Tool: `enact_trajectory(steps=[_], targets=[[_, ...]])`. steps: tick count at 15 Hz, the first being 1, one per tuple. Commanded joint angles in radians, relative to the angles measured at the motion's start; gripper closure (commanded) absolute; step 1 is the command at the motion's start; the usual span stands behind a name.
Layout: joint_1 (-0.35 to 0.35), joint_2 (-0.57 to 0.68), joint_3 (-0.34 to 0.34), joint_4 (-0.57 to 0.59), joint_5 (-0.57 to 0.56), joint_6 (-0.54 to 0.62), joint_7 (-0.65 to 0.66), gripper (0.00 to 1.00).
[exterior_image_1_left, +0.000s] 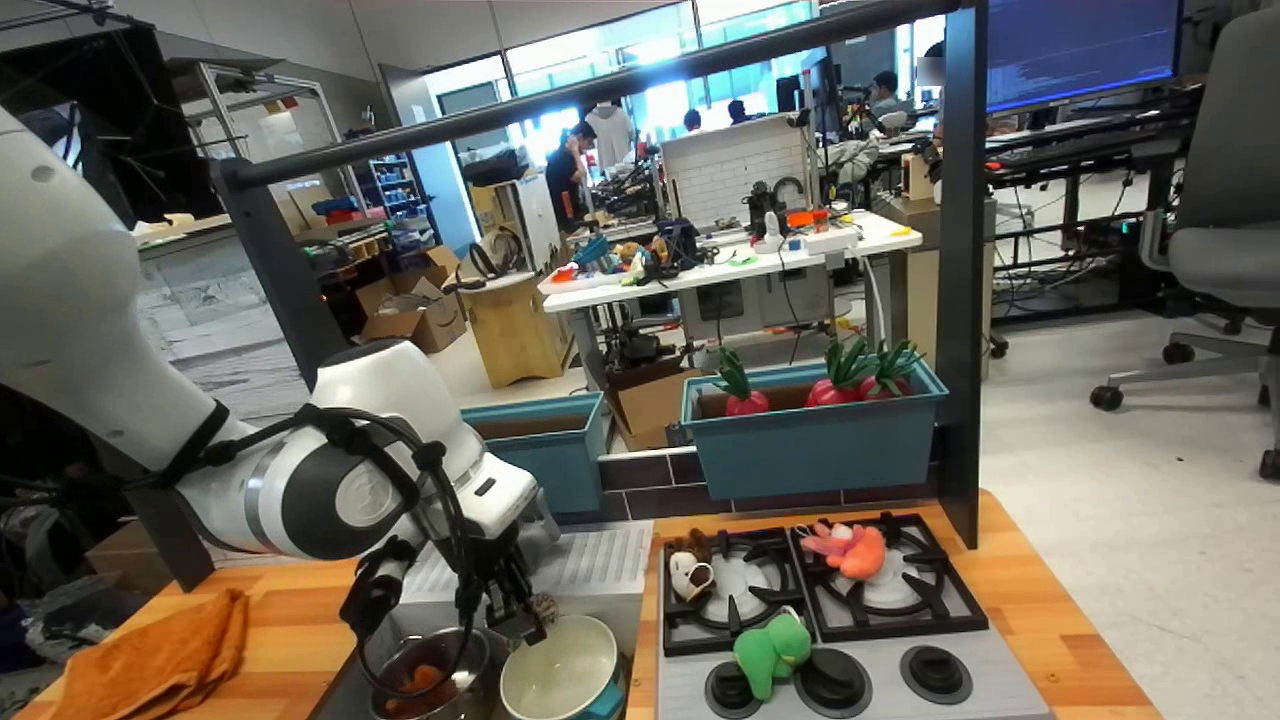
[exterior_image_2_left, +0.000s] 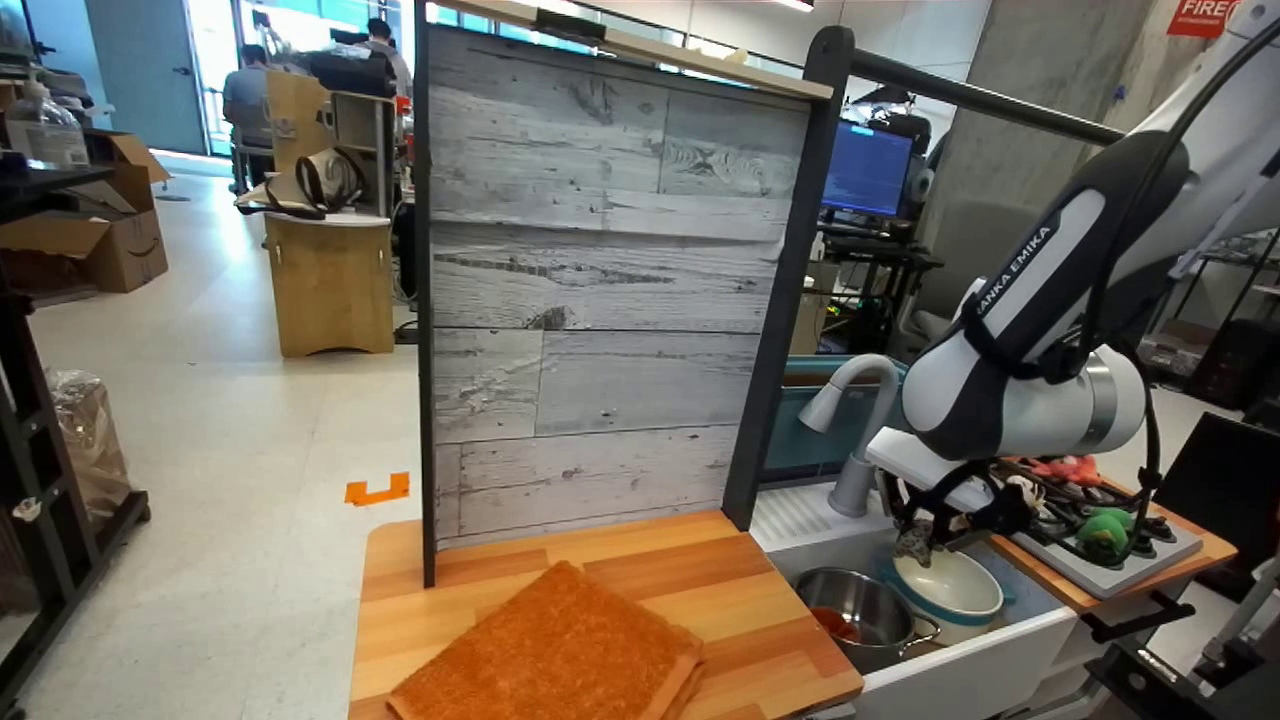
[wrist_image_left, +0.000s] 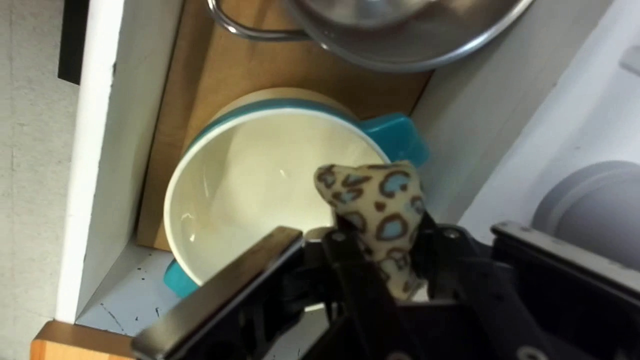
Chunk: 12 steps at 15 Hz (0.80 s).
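Gripper (wrist_image_left: 385, 230) holds a spotted toy (wrist_image_left: 372, 195) at the cream pot's (wrist_image_left: 255, 185) far-left rim; placing, seemingly, is under way, with the jaws already opening.

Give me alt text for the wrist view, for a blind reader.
A robot hand holds a spotted fabric item near the rim of a cream pot with teal handles; a steel pot sits beside it in a white-walled basin.
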<state>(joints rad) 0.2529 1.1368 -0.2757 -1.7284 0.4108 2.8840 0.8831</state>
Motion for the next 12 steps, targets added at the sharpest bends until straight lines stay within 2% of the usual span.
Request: enact_trajectory(steps=[1, 2, 4, 6, 8, 9, 11, 12], targets=[[-0.017, -0.001, 0.014, 0.002, -0.041, 0.004, 0.028, 0.63], [-0.017, -0.001, 0.014, 0.002, -0.041, 0.004, 0.028, 0.35], [0.037, -0.017, -0.048, -0.046, -0.056, 0.014, 0.079, 0.31], [0.054, -0.041, -0.098, -0.097, -0.061, 0.036, 0.139, 0.19], [0.037, -0.073, -0.128, -0.15, -0.044, 0.074, 0.186, 0.04], [0.022, -0.085, -0.135, -0.167, -0.038, 0.103, 0.201, 0.0], [-0.009, -0.1, -0.144, -0.192, -0.025, 0.24, 0.208, 0.0], [-0.05, -0.095, -0.122, -0.176, -0.026, 0.319, 0.18, 0.0]])
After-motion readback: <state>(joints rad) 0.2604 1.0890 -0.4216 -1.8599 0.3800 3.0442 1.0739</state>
